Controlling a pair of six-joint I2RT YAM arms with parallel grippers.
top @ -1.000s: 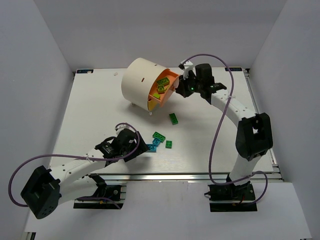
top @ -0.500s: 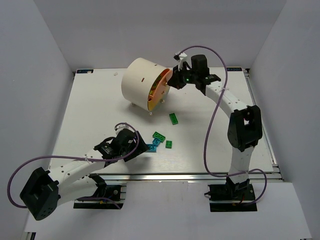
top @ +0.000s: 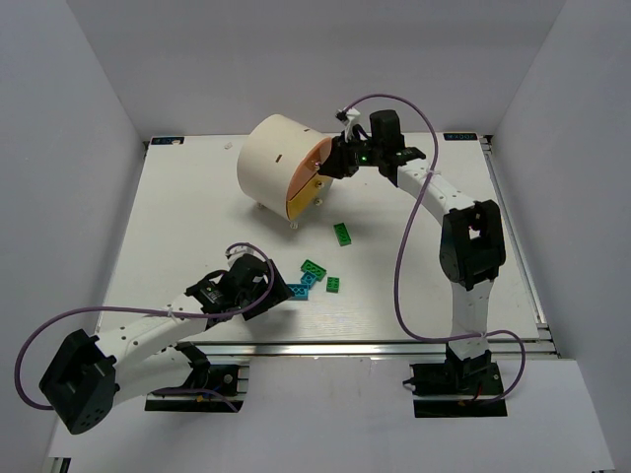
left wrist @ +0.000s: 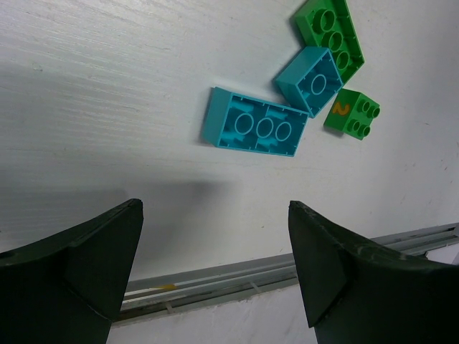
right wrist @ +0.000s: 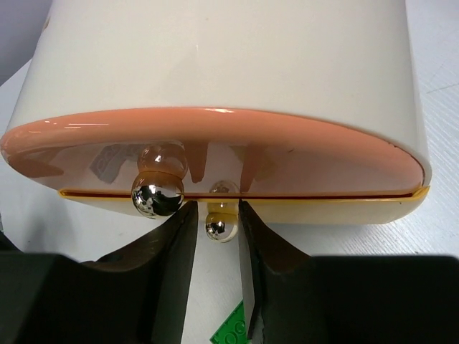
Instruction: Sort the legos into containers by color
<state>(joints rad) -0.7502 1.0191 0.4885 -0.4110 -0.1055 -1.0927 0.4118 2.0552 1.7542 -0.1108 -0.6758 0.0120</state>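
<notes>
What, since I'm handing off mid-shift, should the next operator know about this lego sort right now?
Left end effector: open, empty, low over the table beside the cluster.
Right end effector: at the drum front, fingers flanking the lower knob; grip unconfirmed.
Orange drawer: shut, contents hidden, so the sorted count is unverifiable.
Loose: lone green lego near the drum; two green legos and two cyan legos clustered.
Remaining: put those five in drawers by color.
</notes>
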